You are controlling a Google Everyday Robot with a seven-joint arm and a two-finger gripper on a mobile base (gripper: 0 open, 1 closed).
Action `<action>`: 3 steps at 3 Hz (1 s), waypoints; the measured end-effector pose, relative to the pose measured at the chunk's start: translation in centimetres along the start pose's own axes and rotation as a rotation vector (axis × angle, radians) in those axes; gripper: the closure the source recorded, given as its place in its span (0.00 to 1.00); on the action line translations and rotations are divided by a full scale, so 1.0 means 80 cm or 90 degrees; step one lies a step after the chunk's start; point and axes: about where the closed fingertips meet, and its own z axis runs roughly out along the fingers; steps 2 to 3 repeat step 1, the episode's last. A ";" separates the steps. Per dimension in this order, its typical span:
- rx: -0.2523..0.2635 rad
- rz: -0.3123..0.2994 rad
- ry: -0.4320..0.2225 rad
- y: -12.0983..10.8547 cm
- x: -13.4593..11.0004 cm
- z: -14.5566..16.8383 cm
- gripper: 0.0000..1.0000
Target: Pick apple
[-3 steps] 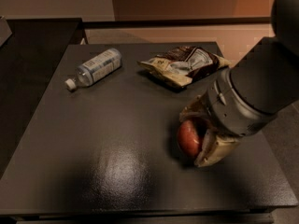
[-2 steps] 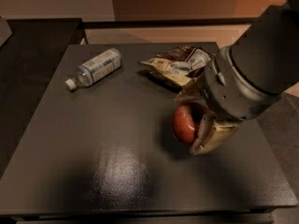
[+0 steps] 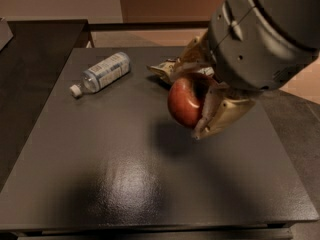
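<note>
A: Where is the apple (image 3: pixel 181 99)?

B: In the gripper (image 3: pixel 195 98), over the right half of the dark table (image 3: pixel 100 159), about midway between its far and near edges. It is red with a paler yellowish patch, and its rounded side is turned toward the table's left edge.

A: And the fingers (image 3: pixel 222 115)?

B: Clamped on the apple. One tan finger runs under and in front of it, nearer the table's near edge; the other comes down behind it, on the side of the table's far edge. The apple sits between them.

A: Is it resting on the table?

B: It looks to be clear of the surface. A soft shadow (image 3: pixel 170 136) lies on the tabletop just below it.

A: What carries the gripper?

B: A thick grey arm (image 3: pixel 265 34) that comes in above the table's right far corner and fills that part of the view.

A: Anything else on the table?

B: A plastic water bottle (image 3: pixel 102 71) lies on its side in the far left part of the table, white cap pointing toward the left edge, well apart from the apple. A crumpled snack wrapper (image 3: pixel 162 69) lies near the middle of the table's far edge, partly hidden behind the gripper.
</note>
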 end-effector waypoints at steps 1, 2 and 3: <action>0.000 0.000 0.000 0.000 0.000 0.000 1.00; 0.000 0.000 0.000 0.000 0.000 0.000 1.00; 0.000 0.000 0.000 0.000 0.000 0.000 1.00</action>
